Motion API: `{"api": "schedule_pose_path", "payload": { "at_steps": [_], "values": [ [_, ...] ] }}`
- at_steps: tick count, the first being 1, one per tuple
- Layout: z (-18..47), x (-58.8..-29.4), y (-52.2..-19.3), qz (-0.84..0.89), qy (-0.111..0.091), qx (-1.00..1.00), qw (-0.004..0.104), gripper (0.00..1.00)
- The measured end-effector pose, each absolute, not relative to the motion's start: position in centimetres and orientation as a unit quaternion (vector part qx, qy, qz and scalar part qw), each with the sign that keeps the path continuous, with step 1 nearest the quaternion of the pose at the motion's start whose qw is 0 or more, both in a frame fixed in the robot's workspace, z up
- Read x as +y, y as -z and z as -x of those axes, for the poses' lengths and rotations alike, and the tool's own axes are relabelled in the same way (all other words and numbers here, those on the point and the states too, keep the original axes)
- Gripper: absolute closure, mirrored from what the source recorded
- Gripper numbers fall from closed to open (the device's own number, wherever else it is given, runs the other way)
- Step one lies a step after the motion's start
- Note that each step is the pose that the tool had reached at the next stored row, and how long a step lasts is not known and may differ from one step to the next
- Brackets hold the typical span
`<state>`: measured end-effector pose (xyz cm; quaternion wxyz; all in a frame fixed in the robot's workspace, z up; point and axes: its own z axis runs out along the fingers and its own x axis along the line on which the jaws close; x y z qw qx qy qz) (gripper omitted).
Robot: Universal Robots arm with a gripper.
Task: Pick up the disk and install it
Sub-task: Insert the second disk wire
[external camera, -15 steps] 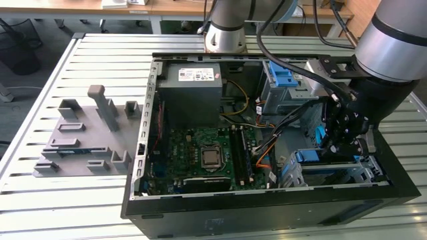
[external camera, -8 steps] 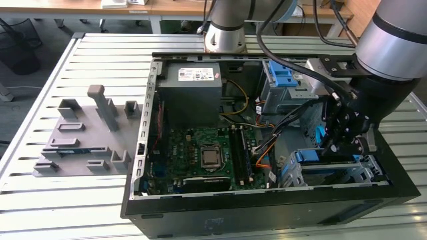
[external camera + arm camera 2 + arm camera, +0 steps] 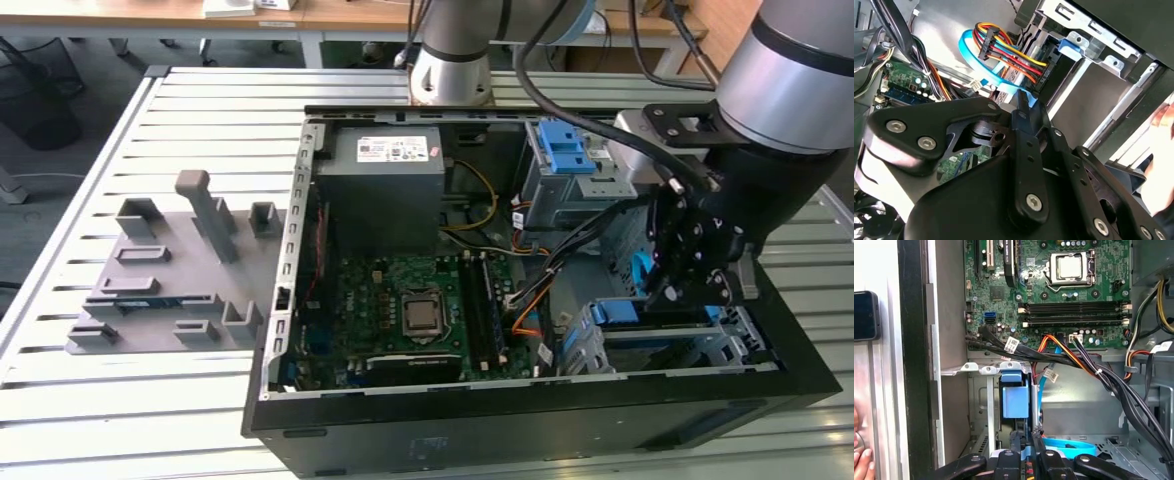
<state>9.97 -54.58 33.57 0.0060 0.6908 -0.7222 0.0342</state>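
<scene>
The disk (image 3: 638,312) sits inside the grey drive cage (image 3: 707,345) at the case's front corner on the exterior view's right, with only its blue carrier frame showing. In the first wrist view the carrier's blue end (image 3: 1015,397) stands in the cage slot. In the second wrist view coloured power wires (image 3: 1014,55) and a blue flat cable (image 3: 974,55) run to the disk's dark end (image 3: 1053,80). My gripper (image 3: 681,290) hangs just above the cage, its black fingers (image 3: 1015,440) drawn close together right at the disk's end, with nothing clearly held between them.
The open computer case (image 3: 534,410) holds the motherboard (image 3: 414,310), a grey power supply (image 3: 390,180) and a second cage with a blue latch (image 3: 567,150). Black cable bundles (image 3: 1114,385) cross beside the cage. A grey fixture (image 3: 174,270) lies outside. A person's fingers (image 3: 861,460) rest by the case wall.
</scene>
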Motion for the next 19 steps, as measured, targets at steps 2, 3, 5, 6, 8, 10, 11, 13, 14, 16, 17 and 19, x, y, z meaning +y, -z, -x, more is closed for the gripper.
{"api": "schedule_pose_path", "payload": {
  "at_steps": [2,3,5,6,8,10,11,13,14,16,17,19],
  "values": [
    [-9.97,-54.56,-33.77,-0.691,-0.034,-0.722,0.006,0.77],
    [-9.97,-54.56,-33.88,-0.691,-0.034,-0.722,0.006,0.77],
    [-9.97,-54.54,-34.08,-0.691,-0.034,-0.722,0.006,0.77],
    [-9.97,-54.52,-34.18,-0.691,-0.034,-0.722,0.006,0.77],
    [-9.97,-54.51,-34.35,-0.691,-0.034,-0.722,0.006,0.78],
    [-9.97,-54.5,-34.36,-0.691,-0.034,-0.722,0.006,0.89],
    [-9.97,-54.5,-34.36,-0.691,-0.034,-0.722,0.006,0.89],
    [-9.97,-54.49,-34.38,-0.691,-0.034,-0.722,0.006,0.89],
    [-9.97,-54.49,-34.37,-0.691,-0.034,-0.722,0.006,0.89],
    [-9.97,-54.49,-34.38,-0.691,-0.034,-0.722,0.006,0.89],
    [-9.97,-54.48,-34.38,-0.691,-0.034,-0.722,0.006,0.89],
    [-9.97,-54.48,-34.38,-0.691,-0.034,-0.722,0.006,0.89]
  ]
}}
